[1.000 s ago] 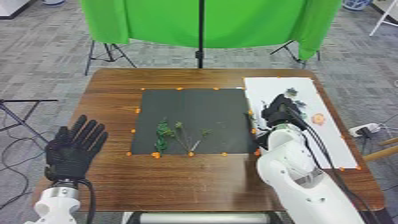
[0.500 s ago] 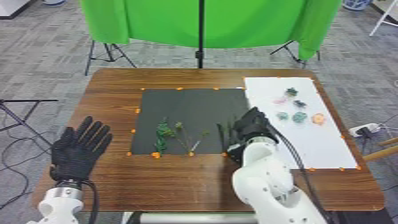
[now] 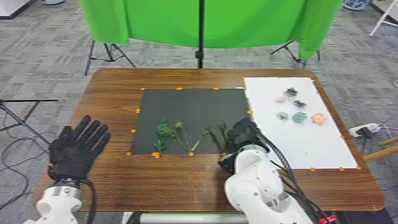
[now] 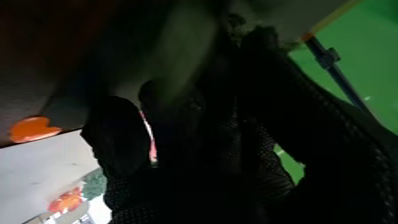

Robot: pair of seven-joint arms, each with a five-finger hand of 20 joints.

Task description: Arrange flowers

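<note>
Sprig [image 3: 219, 137], dark green and leafy, extends just left of the right hand [image 3: 242, 134], the nearer one, its long axis running roughly far-to-near by the near right corner of the black mat [image 3: 193, 107] on the counter [image 3: 178, 182]. That hand appears partly closed, fingers curled round the sprig.

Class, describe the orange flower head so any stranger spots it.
On the brown table, find the white sheet at the right. About halfway down it lies the orange flower head, just right of a green one. Unlike its green, pink and dark neighbours, it is orange.
</note>
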